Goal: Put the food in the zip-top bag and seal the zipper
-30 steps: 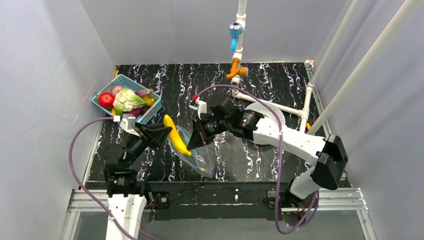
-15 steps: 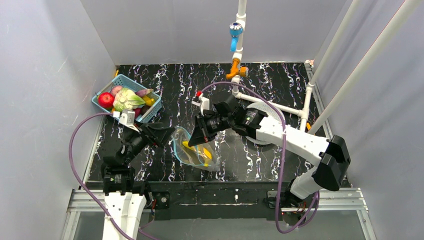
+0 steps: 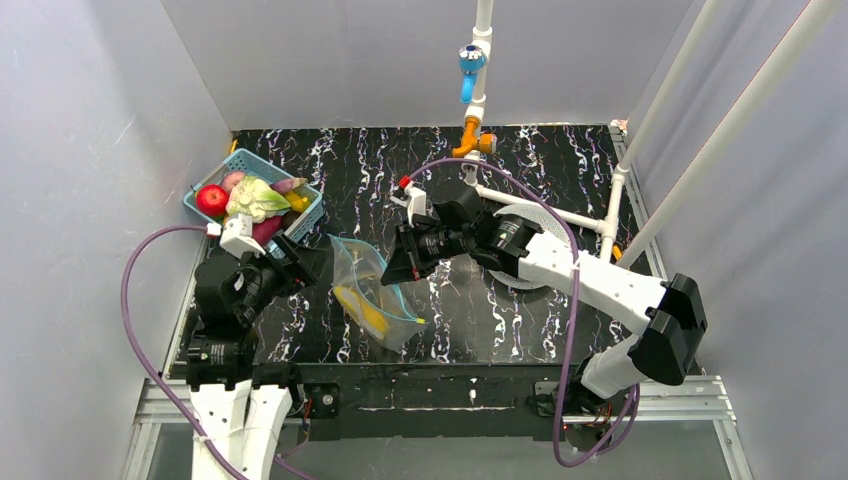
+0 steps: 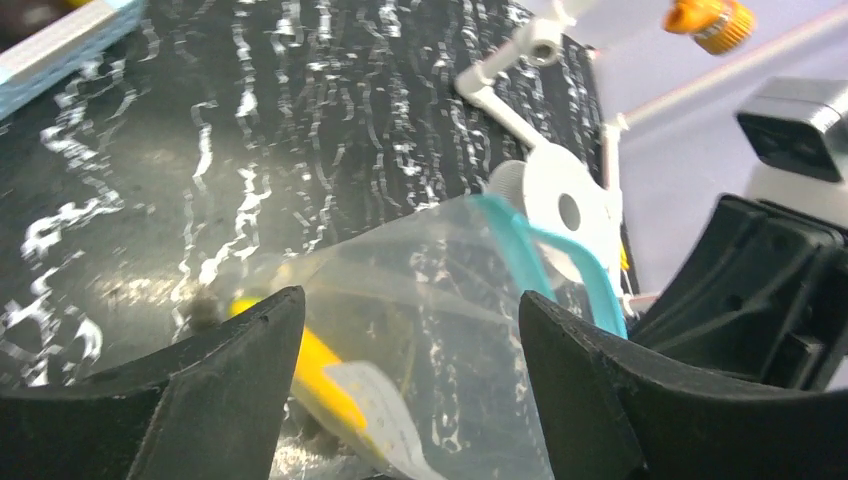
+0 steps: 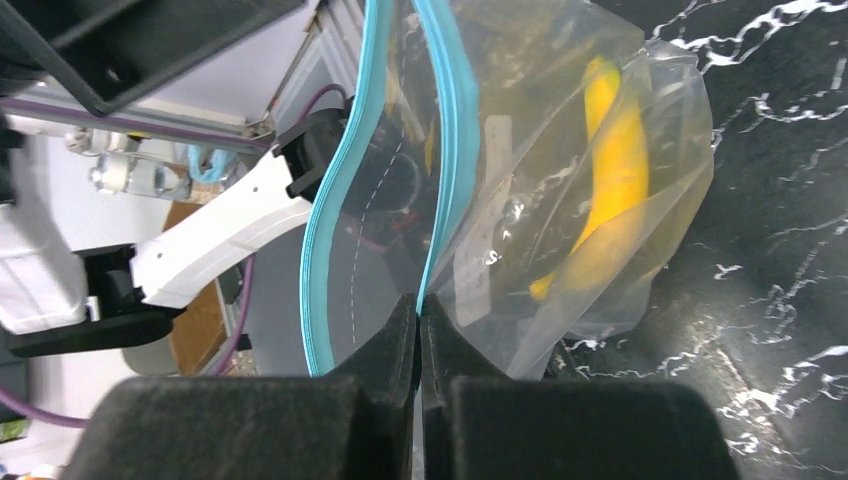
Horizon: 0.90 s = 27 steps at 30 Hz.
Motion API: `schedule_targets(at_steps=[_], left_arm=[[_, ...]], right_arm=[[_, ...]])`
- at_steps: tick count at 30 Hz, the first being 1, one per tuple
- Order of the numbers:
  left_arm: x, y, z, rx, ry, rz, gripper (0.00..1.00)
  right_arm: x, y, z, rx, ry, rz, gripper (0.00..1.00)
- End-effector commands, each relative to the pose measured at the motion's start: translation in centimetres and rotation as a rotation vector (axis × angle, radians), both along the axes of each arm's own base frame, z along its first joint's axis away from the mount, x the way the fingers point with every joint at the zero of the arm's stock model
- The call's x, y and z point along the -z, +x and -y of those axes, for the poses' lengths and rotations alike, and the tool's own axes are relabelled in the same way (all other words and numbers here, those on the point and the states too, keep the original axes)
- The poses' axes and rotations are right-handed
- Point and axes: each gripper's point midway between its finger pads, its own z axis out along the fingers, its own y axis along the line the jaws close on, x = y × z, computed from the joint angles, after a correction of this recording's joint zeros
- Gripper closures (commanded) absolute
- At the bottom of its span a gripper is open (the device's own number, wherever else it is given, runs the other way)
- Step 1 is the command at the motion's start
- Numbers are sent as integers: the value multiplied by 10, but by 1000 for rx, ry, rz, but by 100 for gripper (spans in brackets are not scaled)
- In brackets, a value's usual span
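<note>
Pinching the zipper (image 5: 460,130) of the zip-top bag (image 5: 540,230) in my right pincer (image 5: 420,315), I risk spilling the banana (image 5: 618,180) just ahead if the strip slips free.

I see pale grey walls (image 3: 90,150) boxing a black, white-veined tabletop (image 3: 560,160); white pipe frame (image 3: 742,110) on the right.
</note>
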Motion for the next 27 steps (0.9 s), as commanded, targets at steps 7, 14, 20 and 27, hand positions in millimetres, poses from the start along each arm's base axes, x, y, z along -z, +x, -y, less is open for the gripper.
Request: schedule_targets(at_steps=[7, 14, 20, 27], left_arm=[[4, -2, -63, -307, 209, -157, 16], [23, 38, -70, -328, 233, -200, 15], [34, 93, -74, -290, 307, -196, 15], [62, 157, -86, -247, 446, -243, 21]], right_arm=[[-9, 24, 37, 141, -60, 229, 99], [-9, 24, 41, 145, -56, 256, 99], [-6, 28, 45, 164, -65, 286, 99], [-3, 30, 48, 181, -69, 304, 99]])
